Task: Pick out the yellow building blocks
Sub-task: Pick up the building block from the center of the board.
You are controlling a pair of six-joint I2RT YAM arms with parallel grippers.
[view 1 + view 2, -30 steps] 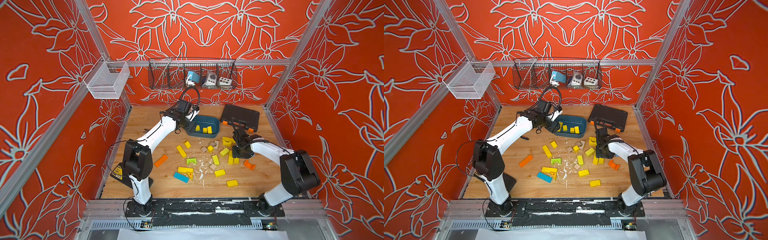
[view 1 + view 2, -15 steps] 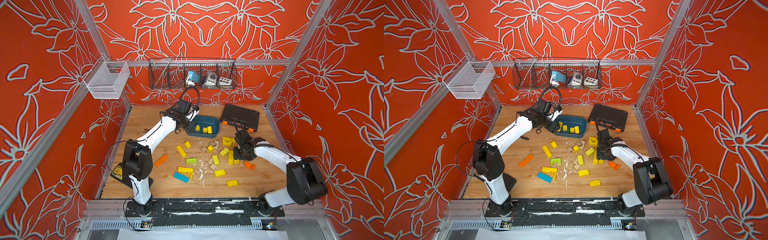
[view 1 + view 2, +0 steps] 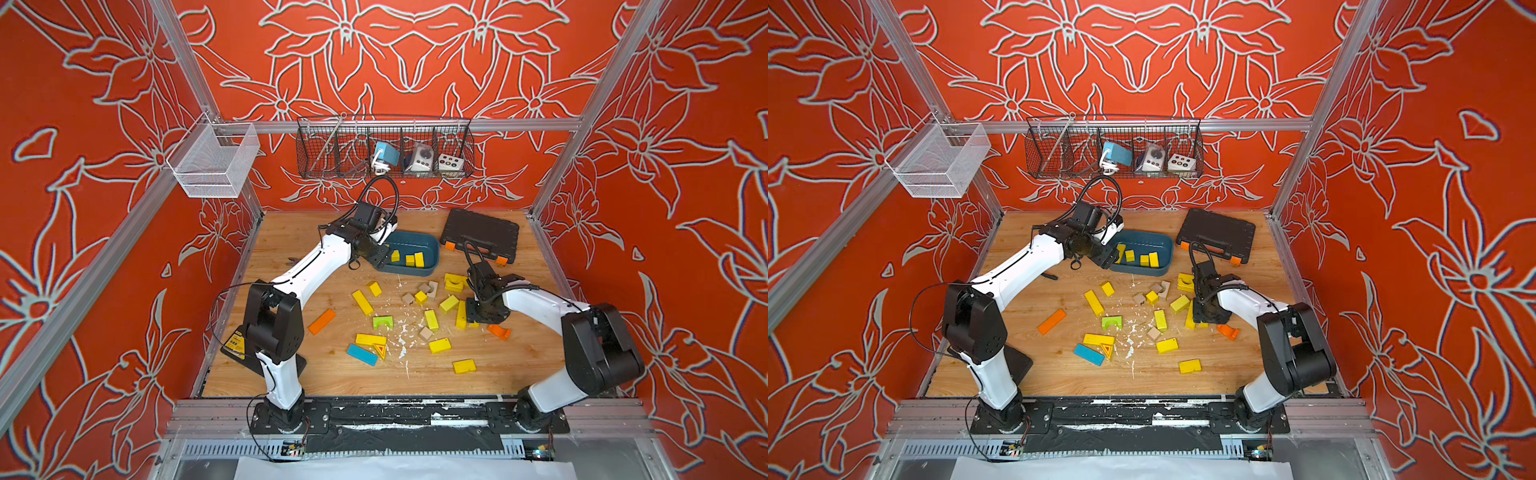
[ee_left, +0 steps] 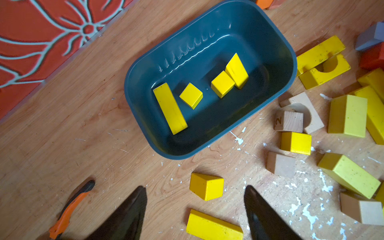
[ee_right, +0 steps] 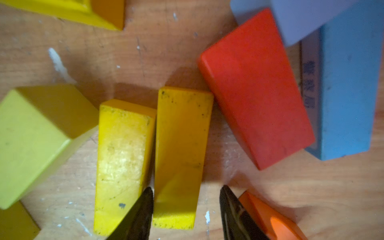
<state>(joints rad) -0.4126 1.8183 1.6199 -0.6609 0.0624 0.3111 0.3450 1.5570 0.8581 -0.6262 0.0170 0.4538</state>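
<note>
Right pincer (image 5: 186,188) has dropped, half-open astride a long yellow wooden bar (image 5: 180,145) on the surface (image 5: 145,52), so I expect a grasp next; left pincer (image 4: 194,187) unchanged, wide and empty, by the dark-blue plastic tub (image 4: 280,47) of yellow blocks (image 4: 170,108).

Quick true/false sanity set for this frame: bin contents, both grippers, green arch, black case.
1. The bin holds four yellow blocks. True.
2. The left gripper is clamped on a cube. False: its jaws are open and hold nothing.
3. The right gripper has its jaws on either side of a yellow bar lying on the table. True.
4. The lime-green arch sits in the bin. False: it lies on the table, outside the bin.
5. The black case is open. False: it is closed.
</note>
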